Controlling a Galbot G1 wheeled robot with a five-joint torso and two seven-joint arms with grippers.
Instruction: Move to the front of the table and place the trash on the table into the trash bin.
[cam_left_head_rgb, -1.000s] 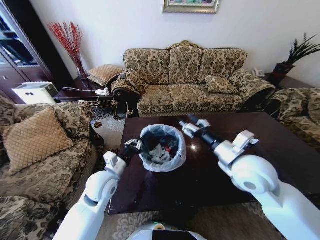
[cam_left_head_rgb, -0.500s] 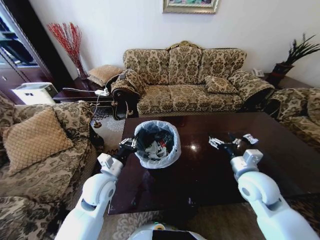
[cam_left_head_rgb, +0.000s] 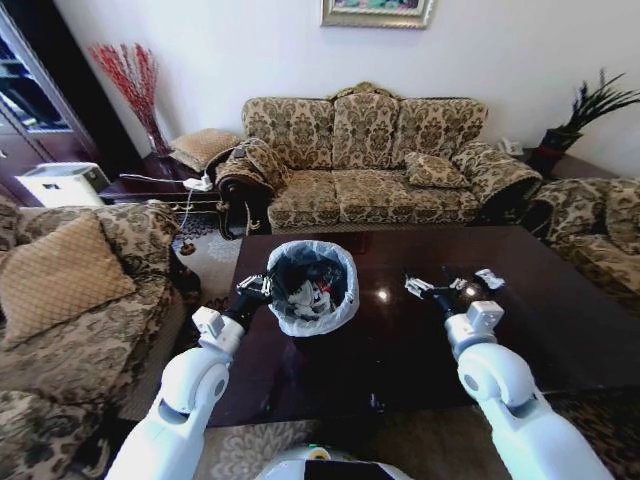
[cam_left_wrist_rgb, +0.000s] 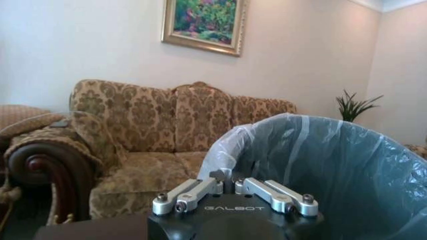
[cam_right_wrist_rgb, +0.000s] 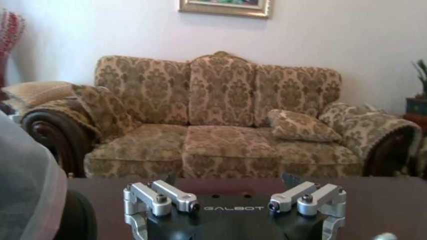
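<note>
On the glossy dark tabletop (cam_left_head_rgb: 400, 350) the left claw (cam_left_head_rgb: 256, 289) pinches the trash bin (cam_left_head_rgb: 312, 287) by its near-left bagged rim, seemingly steadying it, while the right claw (cam_left_head_rgb: 428, 290), spread wide and empty, faces a whitish scrap (cam_left_head_rgb: 489, 278) far right.

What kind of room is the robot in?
It looks like a living room at home: a patterned sofa against the wall, a framed picture above it, and a dark coffee table in front.

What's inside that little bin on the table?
The trash bin, lined with a pale plastic bag, holds a jumble of white and red scraps against its dark inside. Whatever lies beneath that top layer is covered.
</note>
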